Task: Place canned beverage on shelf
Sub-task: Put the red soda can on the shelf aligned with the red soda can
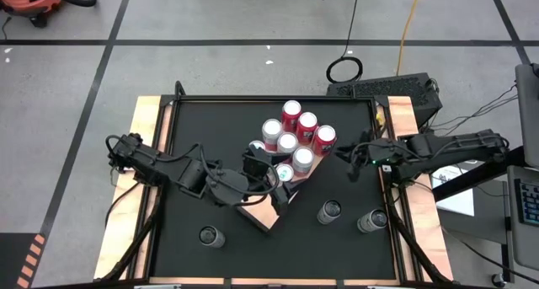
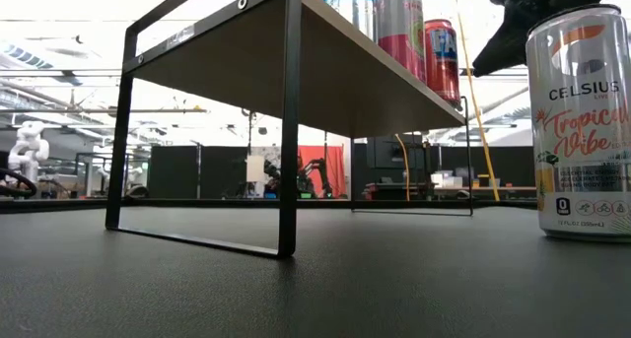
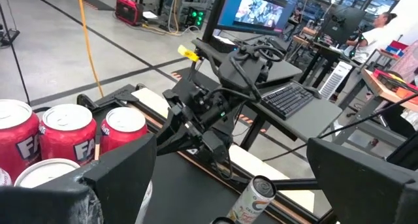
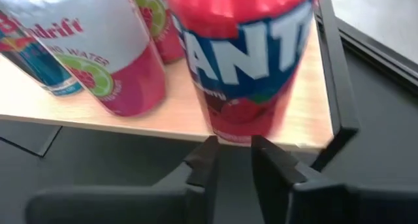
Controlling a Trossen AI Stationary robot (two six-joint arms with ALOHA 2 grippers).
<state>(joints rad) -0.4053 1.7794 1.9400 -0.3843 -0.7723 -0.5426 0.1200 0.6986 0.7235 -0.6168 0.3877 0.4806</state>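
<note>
**Desk:** What are the grippers doing?

**Photographer:** The right gripper [image 4: 230, 160] has its fingers drawn nearly together with nothing between them, just off the shelf's edge and facing a red Fanta can [image 4: 245, 61] that stands upright at the corner of the shelf [image 4: 173, 123]. From above, that gripper [image 1: 347, 156] sits beside the red can [image 1: 324, 138], apart from it. The left gripper [image 1: 278, 188] hangs over the near end of the shelf with its fingers spread wide, holding nothing.

**Desk:** And the cans?

**Photographer:** Several stand clustered on the wooden board, red ones and silver-topped ones. Three more wait on the black table: one ahead of the left arm [image 1: 209, 236], two on the right [image 1: 329, 211], [image 1: 371, 221]. The low camera catches a Celsius can [image 2: 580, 121] standing close by on the tabletop.

**Desk:** Which step is this?

**Photographer:** It reads as the moment after a placing: can set down, grip empty. The next move likely calls for backing the right arm clear without nudging the Fanta, then reaching for one of the cans standing on the table.
</note>
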